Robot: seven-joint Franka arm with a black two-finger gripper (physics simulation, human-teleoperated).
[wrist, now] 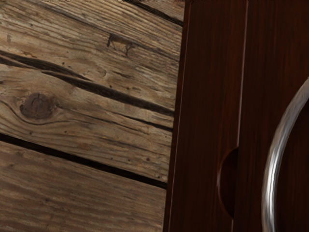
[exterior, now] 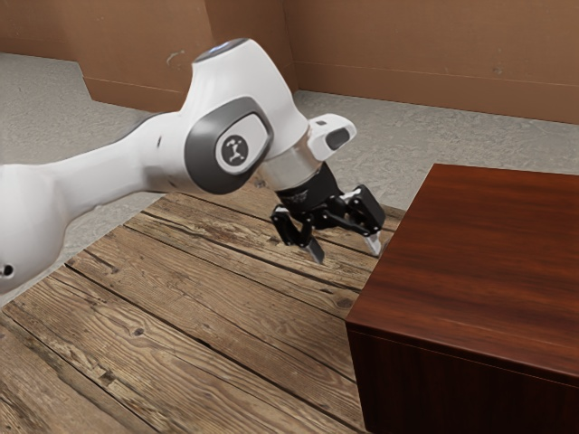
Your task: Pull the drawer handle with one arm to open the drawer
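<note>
Dark wood drawer cabinet (exterior: 479, 262) on plank table (exterior: 181, 307), curved silver handle (wrist: 273, 164) on front. Gripper (exterior: 346, 250) spread wide, empty, just beside cabinet.

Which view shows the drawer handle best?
The wrist view: the drawer handle is a metal arc against the dark front. The exterior view gives the top and side of the cabinet, the open tool beside it.
</note>
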